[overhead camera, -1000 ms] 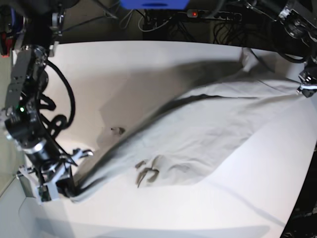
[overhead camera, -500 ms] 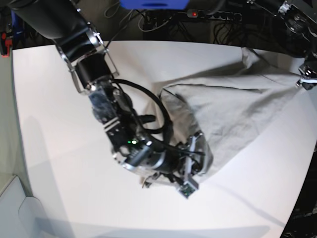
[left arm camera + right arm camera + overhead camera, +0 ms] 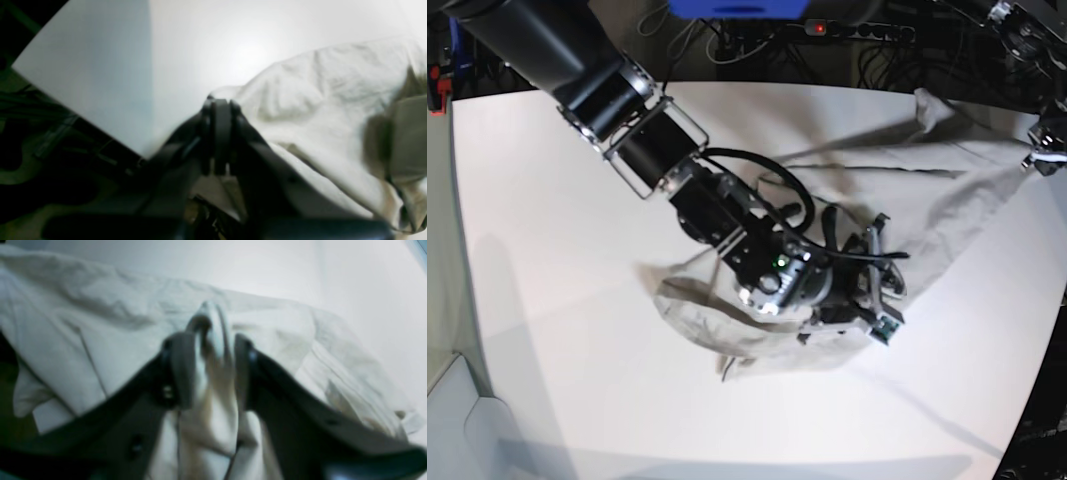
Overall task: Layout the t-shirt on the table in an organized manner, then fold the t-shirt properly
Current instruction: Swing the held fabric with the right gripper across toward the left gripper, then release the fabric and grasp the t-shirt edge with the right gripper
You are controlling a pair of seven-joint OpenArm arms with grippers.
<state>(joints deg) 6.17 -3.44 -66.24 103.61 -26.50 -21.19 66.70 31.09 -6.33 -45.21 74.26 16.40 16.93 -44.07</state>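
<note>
Step in hand, by judgement: laying out. The t-shirt lies bunched across the table. The right gripper reaches high over mid-table, jaws parted with a fold between them. The left gripper, at the far edge, is clenched on the hem. Next: spread the cloth flat.

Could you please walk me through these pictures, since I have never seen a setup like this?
It is a robot with two arms, each ending in a two-fingered gripper. One camera looks down at the white table; the other two sit on the wrists, looking along the fingers. A light grey-beige t-shirt lies crumpled across the table. The right gripper, stretched over the middle, has its jaws parted with a fold of cloth between them. The left gripper at the table's edge is shut, pinching the shirt's edge.
</note>
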